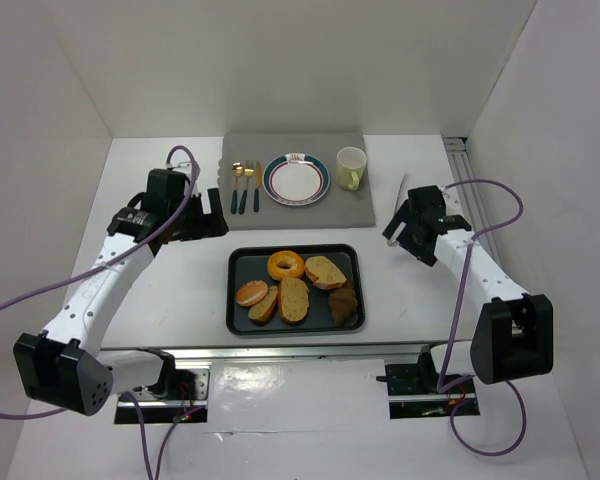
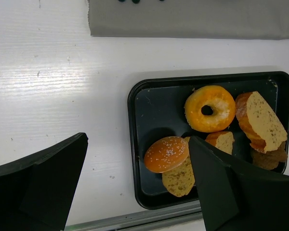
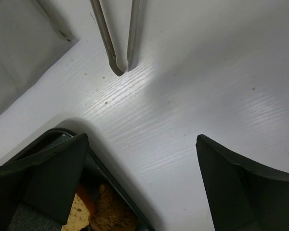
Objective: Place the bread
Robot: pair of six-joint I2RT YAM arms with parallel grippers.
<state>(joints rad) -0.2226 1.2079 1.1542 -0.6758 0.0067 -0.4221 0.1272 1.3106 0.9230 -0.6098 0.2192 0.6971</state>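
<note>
Both arm bases [image 1: 65, 372] sit at the near edge, with purple cables looping away and partly cut off by the frame. From the right wrist only a corner of the black tray [image 3: 113, 183] shows, holding a scrap of brown crust whose kind cannot be told. From the left wrist one dark finger [image 2: 221, 187] covers part of the sliced loaf. Everything rests on a white wood-grain table [image 1: 160, 290] boxed in by plain white walls. At the far side a grey mat [image 1: 365, 205] carries cutlery [image 1: 245, 186], a rimmed plate [image 1: 296, 180] and a pale cup [image 1: 351, 168], and metal tongs [image 3: 118, 38] lie just right of the mat. All the bread [image 1: 294, 298] is in the tray at the table's middle: a ring-shaped roll [image 1: 285, 265], a seeded bun [image 1: 251, 293], several slices, and dark pieces [image 1: 344, 303] at the near right corner. Left of the tray the left gripper [image 1: 208, 212] hovers with its fingers spread wide apart. The right gripper [image 1: 405, 228] hangs to the right of the tray, likewise spread wide.
</note>
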